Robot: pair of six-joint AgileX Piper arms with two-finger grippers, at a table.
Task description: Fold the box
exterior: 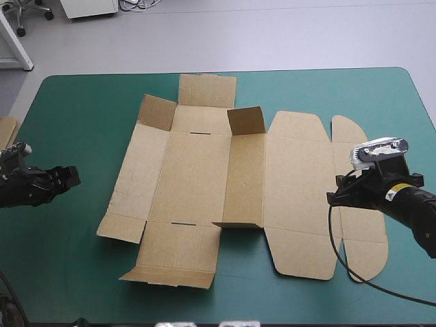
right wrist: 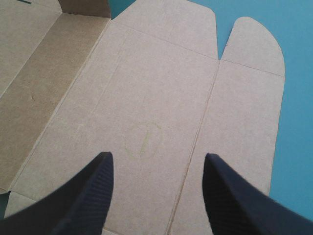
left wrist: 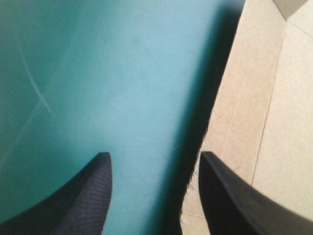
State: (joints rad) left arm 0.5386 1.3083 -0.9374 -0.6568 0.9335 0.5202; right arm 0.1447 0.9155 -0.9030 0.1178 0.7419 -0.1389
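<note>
Lying flat on teal-green cover, brown box with few flaps raised; left gripper beside box's left edge, right gripper above its right panels, both part open.

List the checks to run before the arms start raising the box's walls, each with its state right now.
1. Box lies inside the table's edges on the teal-green cover: ok.
2. Left gripper open: ok.
3. Left gripper at the box: not ok; it hangs over the cover, short of the box's left edge.
4. Right gripper open, above the box's right part: ok.
5. Right gripper touching the board: not ok; it hangs above it.
6. Spare board at the table's left edge, apart from the box: ok.
</note>
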